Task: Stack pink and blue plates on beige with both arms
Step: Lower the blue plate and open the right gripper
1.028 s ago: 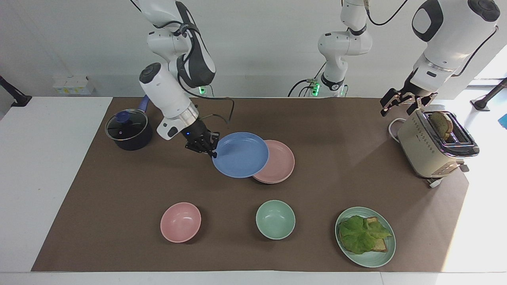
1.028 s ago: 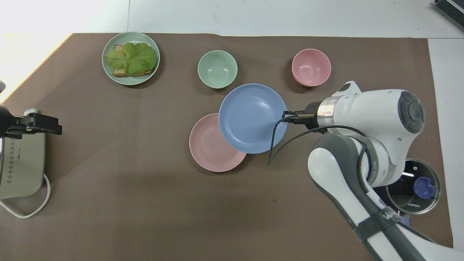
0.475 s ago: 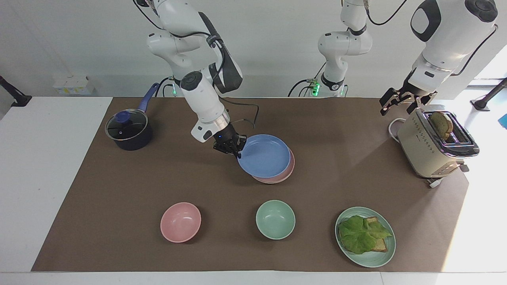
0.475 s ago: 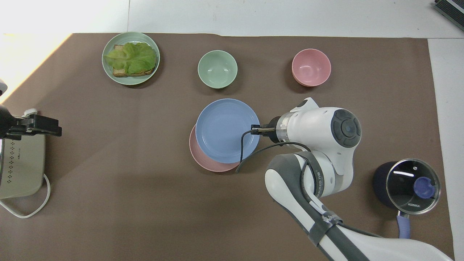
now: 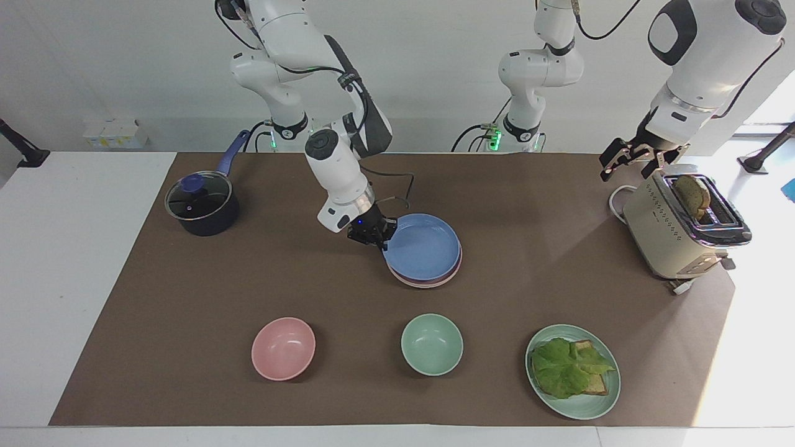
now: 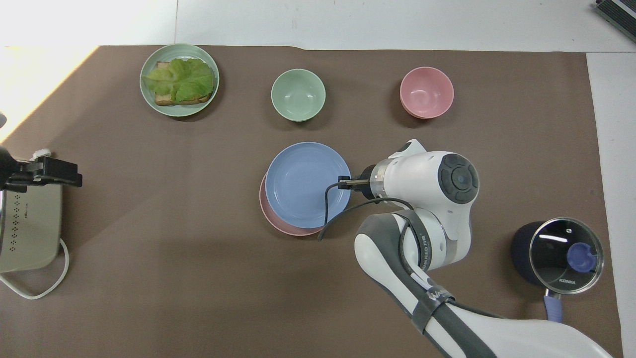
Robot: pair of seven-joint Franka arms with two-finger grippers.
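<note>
My right gripper (image 5: 379,239) (image 6: 343,182) is shut on the rim of the blue plate (image 5: 422,247) (image 6: 307,184), at the edge toward the right arm's end of the table. The blue plate sits low over the pink plate (image 5: 427,284) (image 6: 279,223) and covers nearly all of it; only a pink crescent shows, and I cannot tell whether the two touch. The beige plate is hidden. My left gripper (image 5: 635,162) (image 6: 54,171) waits open in the air above the toaster, holding nothing.
A cream toaster (image 5: 671,230) with a bread slice stands at the left arm's end. A lidded dark pot (image 5: 202,203) is at the right arm's end. Farther from the robots lie a pink bowl (image 5: 283,347), a green bowl (image 5: 431,344) and a green plate (image 5: 584,413) with lettuce toast.
My right gripper has carried the blue plate toward the left arm's end and down, from half overlapping the pink plate to almost fully covering it. The left arm has stayed put.
</note>
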